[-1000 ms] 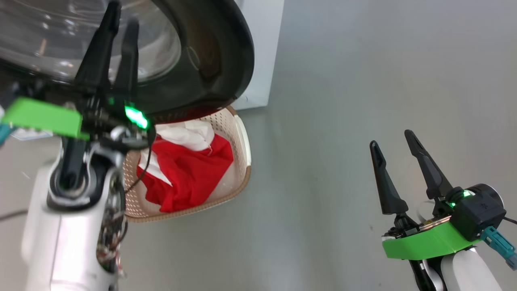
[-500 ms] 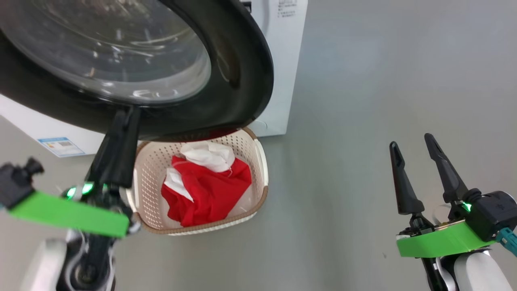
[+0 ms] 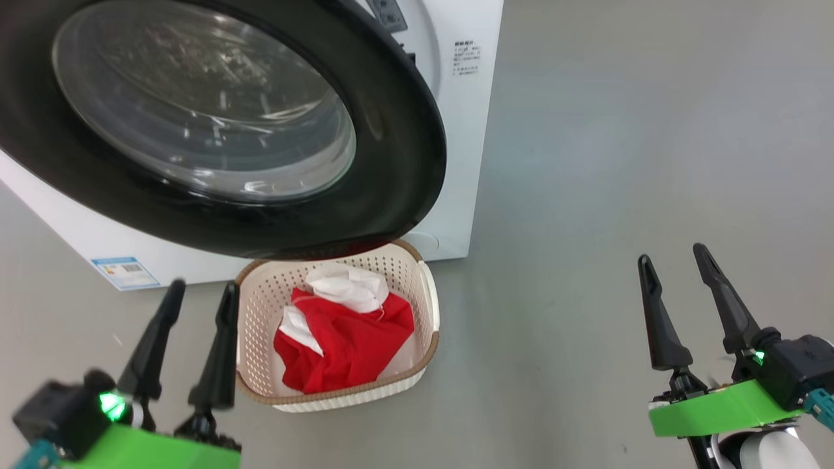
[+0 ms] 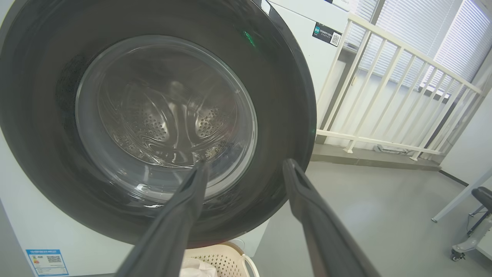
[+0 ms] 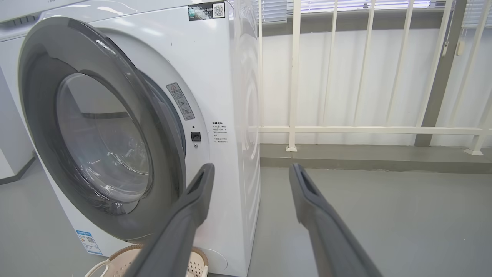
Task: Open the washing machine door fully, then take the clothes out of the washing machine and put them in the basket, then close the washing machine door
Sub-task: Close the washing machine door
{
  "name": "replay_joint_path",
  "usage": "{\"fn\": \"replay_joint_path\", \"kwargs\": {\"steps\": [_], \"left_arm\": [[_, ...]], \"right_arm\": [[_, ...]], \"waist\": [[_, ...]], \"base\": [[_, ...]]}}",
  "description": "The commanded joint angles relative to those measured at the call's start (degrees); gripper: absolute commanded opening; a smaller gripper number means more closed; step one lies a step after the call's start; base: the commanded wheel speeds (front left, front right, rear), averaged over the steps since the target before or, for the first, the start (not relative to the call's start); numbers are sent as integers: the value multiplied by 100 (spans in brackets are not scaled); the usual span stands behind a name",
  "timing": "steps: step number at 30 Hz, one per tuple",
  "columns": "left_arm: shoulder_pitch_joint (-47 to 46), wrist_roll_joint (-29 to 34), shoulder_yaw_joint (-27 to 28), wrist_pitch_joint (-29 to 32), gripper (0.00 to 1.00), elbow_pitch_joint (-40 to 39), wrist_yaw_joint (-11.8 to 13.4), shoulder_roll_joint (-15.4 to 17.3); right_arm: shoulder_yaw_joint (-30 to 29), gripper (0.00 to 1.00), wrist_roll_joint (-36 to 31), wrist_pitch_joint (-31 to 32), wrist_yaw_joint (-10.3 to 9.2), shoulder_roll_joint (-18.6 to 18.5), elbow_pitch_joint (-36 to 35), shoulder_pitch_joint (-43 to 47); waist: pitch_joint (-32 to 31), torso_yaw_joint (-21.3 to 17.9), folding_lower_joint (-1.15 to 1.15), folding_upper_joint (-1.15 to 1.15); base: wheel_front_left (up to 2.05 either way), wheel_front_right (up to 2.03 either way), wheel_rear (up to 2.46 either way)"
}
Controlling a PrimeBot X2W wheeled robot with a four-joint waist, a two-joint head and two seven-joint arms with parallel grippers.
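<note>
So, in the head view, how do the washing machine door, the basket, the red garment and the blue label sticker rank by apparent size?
Largest to smallest:
1. washing machine door, though it is nearest the camera, which enlarges it
2. basket
3. red garment, lying inside the basket
4. blue label sticker

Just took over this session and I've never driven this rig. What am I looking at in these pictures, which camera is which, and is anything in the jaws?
This is a wheeled robot with two arms. The head view looks down from its head: the left gripper at lower left, the right gripper at lower right, both with jaws open and empty. Each wrist view looks along that arm's own jaws. Ahead stands the washing machine; the washing machine door, black-rimmed with a glass window, stands partly open, clearest in the right wrist view. Beneath it, on the grey floor, sits the basket holding the clothes, red with a white piece.
</note>
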Motion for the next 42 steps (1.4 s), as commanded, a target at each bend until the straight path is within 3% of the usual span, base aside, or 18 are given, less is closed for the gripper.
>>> {"fn": "replay_joint_path", "kwargs": {"steps": [1, 4, 11, 20, 39, 41, 42], "left_arm": [[99, 248, 188, -88, 100, -183, 164, 179], [341, 477, 213, -124, 100, -253, 306, 146], [708, 649, 308, -157, 100, -186, 313, 14], [1038, 948, 562, -165, 100, -201, 173, -334], [1113, 1308, 643, -166, 100, -226, -76, -601], [1093, 1324, 608, -166, 100, -255, -90, -618], [1083, 1322, 595, -166, 100, -278, -98, -632]], "right_arm": [[91, 100, -58, -36, 35, -44, -146, 21], [90, 100, -50, -36, 35, -44, -174, 96], [83, 100, -51, -36, 35, -44, -203, 294], [115, 100, 3, -36, 35, -44, -187, 550], [160, 100, -43, -36, 35, -44, -189, 624], [159, 63, -69, -36, 35, -44, -168, 595], [170, 39, -88, -36, 35, -44, -145, 574]], "waist": [[-120, 2, 0, 0], [-181, 4, 0, 0], [-285, 60, 0, 0], [-558, 89, 0, 0], [-614, 193, 0, 0], [-587, 249, 0, 0], [-575, 279, 0, 0]], "base": [[0, 0, 0], [0, 0, 0], [0, 0, 0], [0, 0, 0], [0, 0, 0], [0, 0, 0], [0, 0, 0]]}}
